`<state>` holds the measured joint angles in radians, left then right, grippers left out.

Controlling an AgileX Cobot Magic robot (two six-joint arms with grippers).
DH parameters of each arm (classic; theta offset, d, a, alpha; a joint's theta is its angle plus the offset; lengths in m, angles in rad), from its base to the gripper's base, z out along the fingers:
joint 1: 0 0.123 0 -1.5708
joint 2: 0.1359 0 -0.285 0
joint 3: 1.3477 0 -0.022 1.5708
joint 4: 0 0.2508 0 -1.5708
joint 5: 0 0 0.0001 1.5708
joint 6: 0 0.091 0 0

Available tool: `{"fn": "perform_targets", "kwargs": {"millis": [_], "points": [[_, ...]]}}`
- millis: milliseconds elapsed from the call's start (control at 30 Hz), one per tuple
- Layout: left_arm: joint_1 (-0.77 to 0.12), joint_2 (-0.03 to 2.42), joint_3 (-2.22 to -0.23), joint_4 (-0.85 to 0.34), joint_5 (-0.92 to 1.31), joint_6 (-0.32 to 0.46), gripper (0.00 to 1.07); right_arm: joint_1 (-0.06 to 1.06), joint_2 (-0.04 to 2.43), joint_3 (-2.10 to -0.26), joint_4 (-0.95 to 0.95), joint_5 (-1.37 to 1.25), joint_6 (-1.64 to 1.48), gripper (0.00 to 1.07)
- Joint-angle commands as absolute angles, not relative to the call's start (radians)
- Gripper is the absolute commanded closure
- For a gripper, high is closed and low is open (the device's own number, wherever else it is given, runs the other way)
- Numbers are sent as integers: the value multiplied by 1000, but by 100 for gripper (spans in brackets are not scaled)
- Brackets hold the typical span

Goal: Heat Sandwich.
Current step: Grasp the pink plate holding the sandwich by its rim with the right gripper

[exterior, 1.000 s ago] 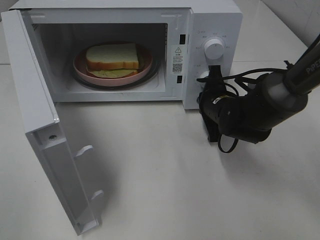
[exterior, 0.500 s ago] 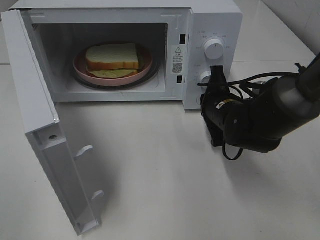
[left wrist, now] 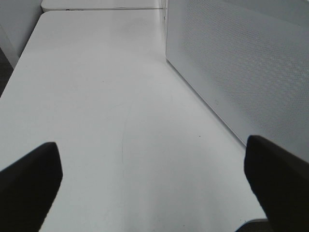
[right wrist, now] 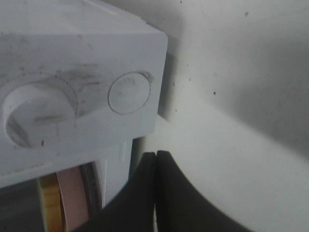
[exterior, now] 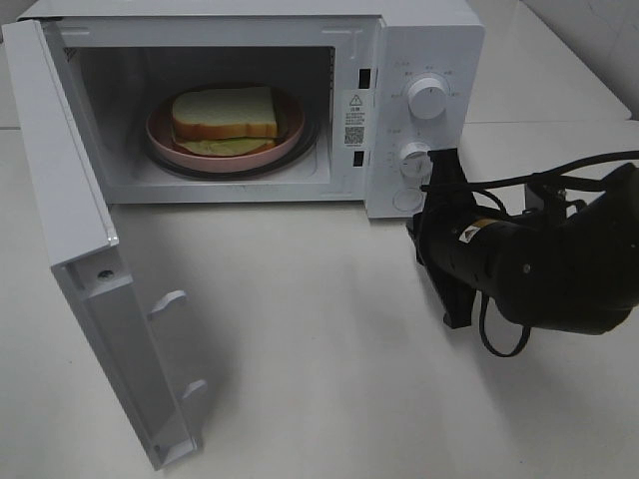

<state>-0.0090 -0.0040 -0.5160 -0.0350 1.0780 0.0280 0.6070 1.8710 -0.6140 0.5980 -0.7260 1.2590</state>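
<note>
Quick rundown: one white boxy microwave sits on the white tabletop, and its one door is swung wide open on the left. Inside there's one sandwich of thick white bread with tan crust and a yellow-green filling. It's on one round pink plate, which sits on the turntable. To the right of that, the control panel has two round white knobs, upper and lower, plus one round button underneath. Two arms total, but only the right one shows from above. The left gripper hangs high over bare table beside a white perforated panel, with its jaws spread wide and nothing in them. The right gripper is pointed at the panel just by the round button, jaws pressed together and empty.
</note>
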Motion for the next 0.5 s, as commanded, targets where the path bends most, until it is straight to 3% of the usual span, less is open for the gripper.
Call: {"fn": "perform_targets", "kwargs": {"millis": [33, 500], "points": [[-13, -11, -516, -35, 1067, 23, 9, 613, 1822, -606, 497, -640, 1237, 107], [-13, -11, -516, -35, 1067, 23, 9, 613, 1744, -653, 175, -227, 1099, 107]]}}
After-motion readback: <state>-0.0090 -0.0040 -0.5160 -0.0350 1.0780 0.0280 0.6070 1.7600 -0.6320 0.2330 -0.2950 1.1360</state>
